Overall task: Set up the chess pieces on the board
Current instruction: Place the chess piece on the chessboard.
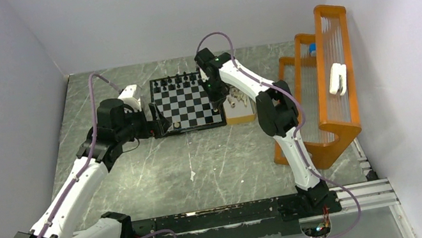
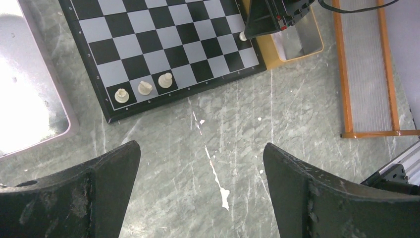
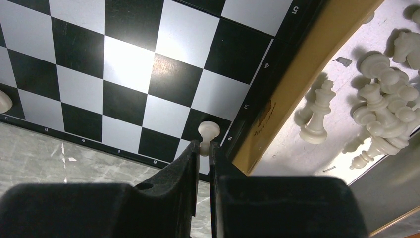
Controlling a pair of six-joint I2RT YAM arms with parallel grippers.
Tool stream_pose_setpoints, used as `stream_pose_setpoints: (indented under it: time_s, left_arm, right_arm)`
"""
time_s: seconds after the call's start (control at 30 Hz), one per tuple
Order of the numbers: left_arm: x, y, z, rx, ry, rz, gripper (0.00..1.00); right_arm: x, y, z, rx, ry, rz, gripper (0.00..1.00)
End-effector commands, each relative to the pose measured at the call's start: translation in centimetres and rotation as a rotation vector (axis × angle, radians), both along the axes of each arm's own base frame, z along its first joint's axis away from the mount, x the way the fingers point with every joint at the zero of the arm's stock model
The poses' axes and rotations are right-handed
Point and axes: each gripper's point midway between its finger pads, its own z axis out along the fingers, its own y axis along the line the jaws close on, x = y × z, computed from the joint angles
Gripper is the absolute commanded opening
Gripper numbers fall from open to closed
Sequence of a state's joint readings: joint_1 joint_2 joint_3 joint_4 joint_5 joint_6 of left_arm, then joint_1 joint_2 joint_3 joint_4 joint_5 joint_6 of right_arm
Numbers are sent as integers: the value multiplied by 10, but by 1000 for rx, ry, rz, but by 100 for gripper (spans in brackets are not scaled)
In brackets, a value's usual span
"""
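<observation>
One grey table (image 1: 203, 165) carried the board (image 1: 186, 102) at its far middle, with a tan tray (image 3: 277, 114) just beside its right side. I saw my left gripper (image 2: 200, 151) with fingers wide apart above the table, near the board's front edge. My right gripper (image 3: 202, 148) was clamped on a white pawn (image 3: 208, 130) at the board's right edge. Loose white chessmen (image 3: 384, 106) lay in the tray.

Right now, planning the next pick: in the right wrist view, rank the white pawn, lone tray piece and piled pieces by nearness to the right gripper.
1. White pawn, pinched by the right gripper, at the board edge.
2. Lone tray piece, to the right, in the tan tray.
3. Piled pieces, farthest right in that tray.
</observation>
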State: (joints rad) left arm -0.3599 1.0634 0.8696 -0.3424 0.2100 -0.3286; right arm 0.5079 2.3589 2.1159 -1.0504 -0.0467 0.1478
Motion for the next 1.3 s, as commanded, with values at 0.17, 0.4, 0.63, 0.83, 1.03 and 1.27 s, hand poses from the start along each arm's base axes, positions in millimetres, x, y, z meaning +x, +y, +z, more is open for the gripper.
stream_pose_setpoints:
  time_s: [0.17, 0.4, 0.63, 0.83, 1.03, 1.27]
  left_arm:
    - [2, 3, 7, 7, -26, 8, 98]
    - [2, 4, 7, 7, -29, 10, 98]
    - [2, 4, 7, 9, -28, 12, 98]
    - [2, 4, 7, 7, -27, 10, 98]
    - [2, 3, 7, 7, -26, 10, 98]
    - [2, 4, 7, 6, -27, 11, 98]
  right_arm:
    - [-2, -4, -10, 4, 46, 10, 22]
    - [10, 1, -4, 22, 5, 7, 24]
    - [17, 6, 0, 39, -22, 11, 21]
    - [12, 4, -3, 38, -6, 12, 17]
    - [8, 2, -2, 36, -4, 10, 17]
    - [8, 0, 2, 25, -8, 6, 16]
